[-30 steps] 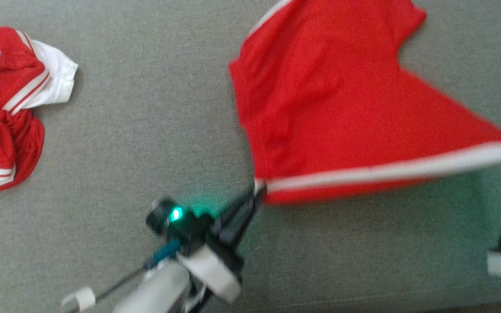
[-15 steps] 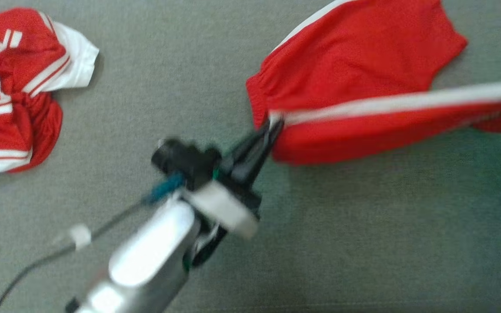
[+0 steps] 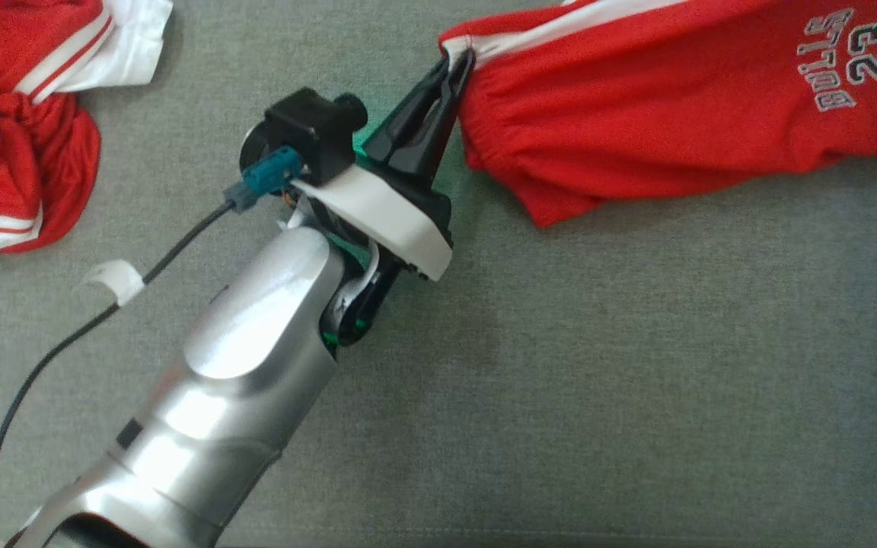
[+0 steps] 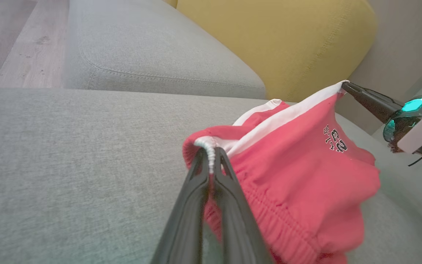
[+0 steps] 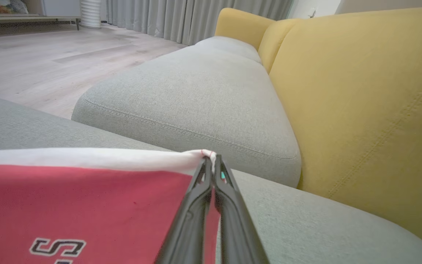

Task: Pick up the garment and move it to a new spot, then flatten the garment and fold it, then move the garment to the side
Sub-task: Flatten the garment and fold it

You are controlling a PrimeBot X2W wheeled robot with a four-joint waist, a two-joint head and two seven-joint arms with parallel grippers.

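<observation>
Left fingers (image 3: 417, 114) and right fingers (image 5: 191, 212) each pinch one red garment's (image 3: 674, 114) white edge; a second garment (image 3: 12, 137) lies apart.

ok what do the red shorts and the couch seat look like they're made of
The red shorts: thin, matte knit, likely polyester, going by the soft drape, gathered elastic waistband and printed lettering. The couch seat: grey woven upholstery fabric, matte, with a visible heathered weave.

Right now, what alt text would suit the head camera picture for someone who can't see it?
The left gripper pinches the white-trimmed corner of red shorts marked Bulls 23, held over a grey sofa cushion. A crumpled red and white garment lies at the far left.
</observation>
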